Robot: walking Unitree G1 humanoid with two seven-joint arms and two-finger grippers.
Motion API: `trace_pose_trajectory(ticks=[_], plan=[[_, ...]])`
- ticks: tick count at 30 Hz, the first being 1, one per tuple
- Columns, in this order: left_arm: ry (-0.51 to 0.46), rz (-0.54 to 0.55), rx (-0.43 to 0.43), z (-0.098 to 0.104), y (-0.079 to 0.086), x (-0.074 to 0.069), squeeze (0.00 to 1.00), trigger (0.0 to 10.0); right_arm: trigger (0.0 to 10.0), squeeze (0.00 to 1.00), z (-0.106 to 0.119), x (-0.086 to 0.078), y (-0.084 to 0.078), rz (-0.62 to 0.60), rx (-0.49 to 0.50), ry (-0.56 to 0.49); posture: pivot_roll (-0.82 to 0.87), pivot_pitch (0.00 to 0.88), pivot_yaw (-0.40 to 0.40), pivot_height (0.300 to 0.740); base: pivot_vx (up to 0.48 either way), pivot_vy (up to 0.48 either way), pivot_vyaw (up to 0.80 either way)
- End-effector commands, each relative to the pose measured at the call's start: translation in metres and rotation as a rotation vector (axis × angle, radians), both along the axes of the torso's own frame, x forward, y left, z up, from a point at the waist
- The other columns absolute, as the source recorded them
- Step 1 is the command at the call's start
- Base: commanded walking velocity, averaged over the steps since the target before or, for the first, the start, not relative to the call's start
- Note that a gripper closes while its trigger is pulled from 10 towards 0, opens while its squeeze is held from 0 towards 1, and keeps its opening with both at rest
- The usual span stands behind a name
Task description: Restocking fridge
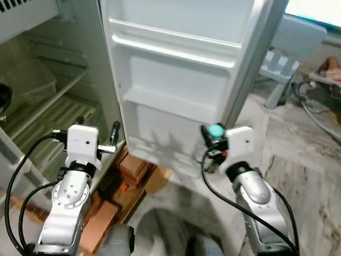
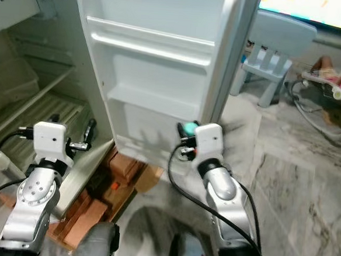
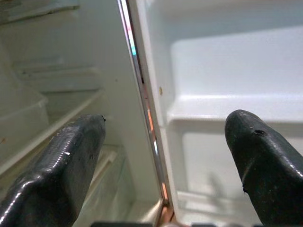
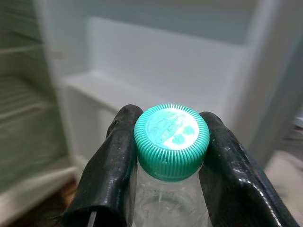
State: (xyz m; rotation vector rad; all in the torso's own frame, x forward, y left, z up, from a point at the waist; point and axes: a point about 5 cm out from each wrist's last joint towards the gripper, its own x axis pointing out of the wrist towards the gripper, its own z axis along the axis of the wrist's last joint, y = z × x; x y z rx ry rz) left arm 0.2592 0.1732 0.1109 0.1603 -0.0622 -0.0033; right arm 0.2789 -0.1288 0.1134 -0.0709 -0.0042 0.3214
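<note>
Right end effector pinches a bottle below its green cap, before the open fridge door; clear plastic, probably light, slippery. Left end effector spread, empty.

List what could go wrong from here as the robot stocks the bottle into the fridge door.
1. The right gripper pinches the bottle just below its green cap; the clear body hangs below, so it might swing or slip.
2. The bottle sits close to the fridge door and could knock a door shelf edge on the way in.
3. The open left gripper straddles the door's edge and could bump it.
</note>
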Motion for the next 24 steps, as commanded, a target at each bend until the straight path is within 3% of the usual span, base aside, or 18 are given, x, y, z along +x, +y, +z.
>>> trace_pose_trajectory(ticks=[1, 24], plan=[[-0.002, 0.023, 0.011, 0.0013, 0.0077, -0.0002, 0.0, 10.0, 10.0, 0.0, 0.0118, 0.0025, 0.0122, 0.038, 0.021, -0.051, 0.11, 0.024, -0.018, 0.65, 0.0, 0.0, 0.0], [0.005, 0.029, 0.013, 0.002, 0.0093, -0.0033, 0.0, 10.0, 10.0, 0.0, 0.0045, 0.0014, 0.0125, 0.048, 0.009, -0.028, 0.12, 0.062, -0.021, 0.65, 0.0, 0.0, 0.0]])
